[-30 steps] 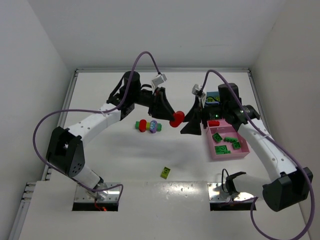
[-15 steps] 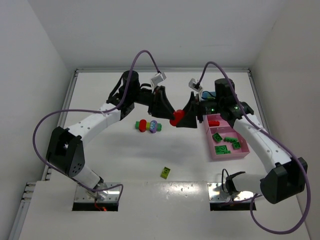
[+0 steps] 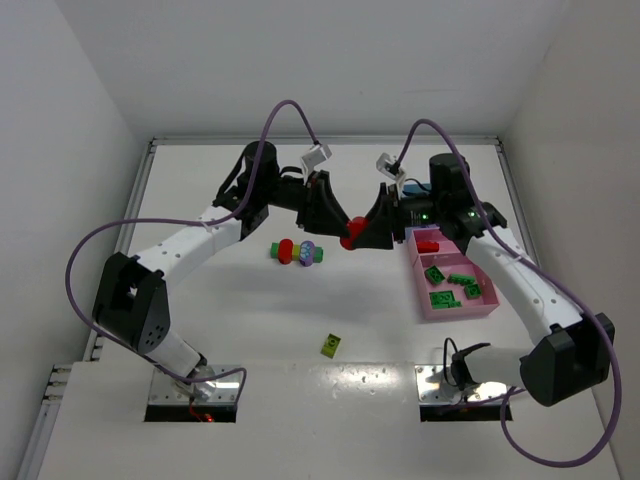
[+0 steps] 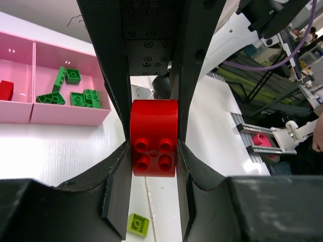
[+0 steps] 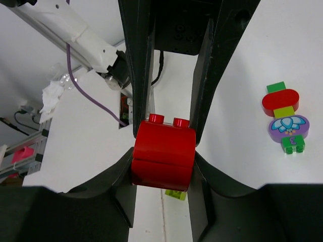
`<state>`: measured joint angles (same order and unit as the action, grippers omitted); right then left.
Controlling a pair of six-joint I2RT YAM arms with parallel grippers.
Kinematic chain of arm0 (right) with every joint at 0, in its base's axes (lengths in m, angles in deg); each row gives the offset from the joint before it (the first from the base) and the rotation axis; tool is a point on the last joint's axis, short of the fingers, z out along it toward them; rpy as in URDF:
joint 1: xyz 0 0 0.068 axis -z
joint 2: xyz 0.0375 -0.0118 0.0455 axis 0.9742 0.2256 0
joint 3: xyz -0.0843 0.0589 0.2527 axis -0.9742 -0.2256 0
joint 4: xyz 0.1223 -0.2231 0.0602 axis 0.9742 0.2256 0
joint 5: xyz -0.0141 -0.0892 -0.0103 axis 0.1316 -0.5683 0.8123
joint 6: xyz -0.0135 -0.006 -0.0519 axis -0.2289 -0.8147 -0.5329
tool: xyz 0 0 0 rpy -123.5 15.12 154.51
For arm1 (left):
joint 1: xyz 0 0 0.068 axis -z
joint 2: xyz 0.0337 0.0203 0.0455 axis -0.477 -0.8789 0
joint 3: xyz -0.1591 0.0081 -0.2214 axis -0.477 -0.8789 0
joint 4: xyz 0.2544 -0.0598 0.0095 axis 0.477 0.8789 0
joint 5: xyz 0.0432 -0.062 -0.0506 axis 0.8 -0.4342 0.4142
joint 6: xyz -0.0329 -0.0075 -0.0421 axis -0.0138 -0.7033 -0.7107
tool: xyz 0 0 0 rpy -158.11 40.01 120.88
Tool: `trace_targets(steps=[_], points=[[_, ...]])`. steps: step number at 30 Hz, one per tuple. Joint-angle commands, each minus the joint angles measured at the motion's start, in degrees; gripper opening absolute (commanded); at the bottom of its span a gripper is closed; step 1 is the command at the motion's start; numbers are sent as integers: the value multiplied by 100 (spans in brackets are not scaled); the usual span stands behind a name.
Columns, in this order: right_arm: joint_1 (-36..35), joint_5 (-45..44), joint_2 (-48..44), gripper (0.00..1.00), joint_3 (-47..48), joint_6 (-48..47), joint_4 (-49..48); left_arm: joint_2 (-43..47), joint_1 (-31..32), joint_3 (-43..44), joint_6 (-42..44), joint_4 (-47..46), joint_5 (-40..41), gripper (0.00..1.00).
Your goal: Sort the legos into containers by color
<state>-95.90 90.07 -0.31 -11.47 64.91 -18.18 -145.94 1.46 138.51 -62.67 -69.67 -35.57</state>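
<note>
Two joined red rounded plastic bricks are hanging above the white table (image 3: 250,320) between both arms — being pulled apart, by the look of it.

Left gripper (image 4: 154,138) is clamping one brick by its flanks, studs facing its camera. Right gripper (image 5: 163,154) is pressing its fingers on the other brick from the opposite end, so each is gripping its own. Risk noted: if the left jaws part before the right grip is firm, the bricks drop — and any pull while both are holding may twist them askew. Brick is sitting between each pair of fingertips, apart from the pink plastic tray (image 4: 15,113) holding a red piece, its likely destination.
</note>
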Motion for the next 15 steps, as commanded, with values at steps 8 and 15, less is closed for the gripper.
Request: trace_targets(steps=[8, 15], points=[[127, 38, -467, 0, -173, -1186, 890, 94, -621, 253, -395, -735, 366, 0], [417, -1028, -1065, 0, -910, -1320, 1199, 147, -1097, 253, -643, -940, 831, 0]])
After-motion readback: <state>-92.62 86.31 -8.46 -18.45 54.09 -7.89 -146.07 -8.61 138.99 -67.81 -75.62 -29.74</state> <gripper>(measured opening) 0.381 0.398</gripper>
